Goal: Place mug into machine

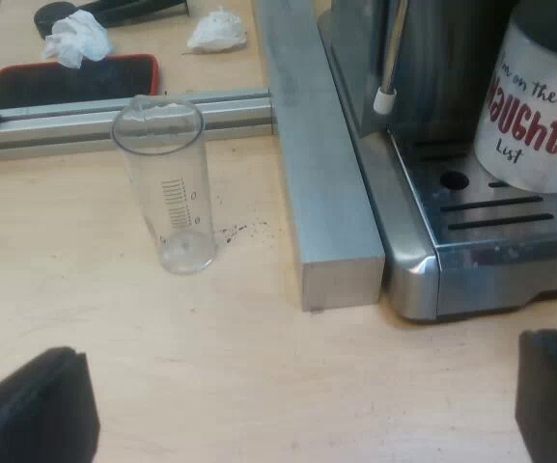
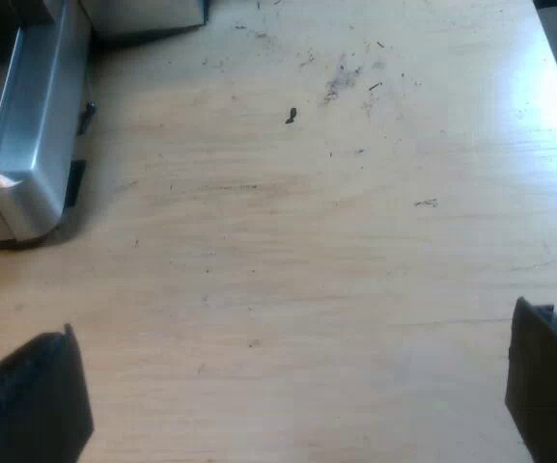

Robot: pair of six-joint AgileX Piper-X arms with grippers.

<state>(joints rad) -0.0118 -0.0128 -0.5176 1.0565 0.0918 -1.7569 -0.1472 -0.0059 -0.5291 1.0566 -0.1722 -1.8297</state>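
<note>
**A:** On the pale wooden table [image 1: 210, 367], the brushed-steel espresso machine [image 1: 423, 260] is the biggest thing. A long square aluminium bar [image 1: 321, 193] lies along its side.

**B:** And the mug?

**A:** The white mug [image 1: 539, 125] stands upright on the machine's slotted drip tray [image 1: 510, 207]. Its lettering reads "on the NAUGHTY List", with a ticked box beside it.

**B:** Anything smaller?

**A:** A clear cylindrical measuring glass [image 1: 167, 193] with printed graduation marks stands upright, apart from the bar.

**B:** The grippers?

**A:** The left gripper [image 1: 297, 405] has its fingers spread wide and holds nothing, over bare wood near the machine's corner. The right gripper [image 2: 297, 395] is likewise spread and empty, beside the machine's base.
</note>
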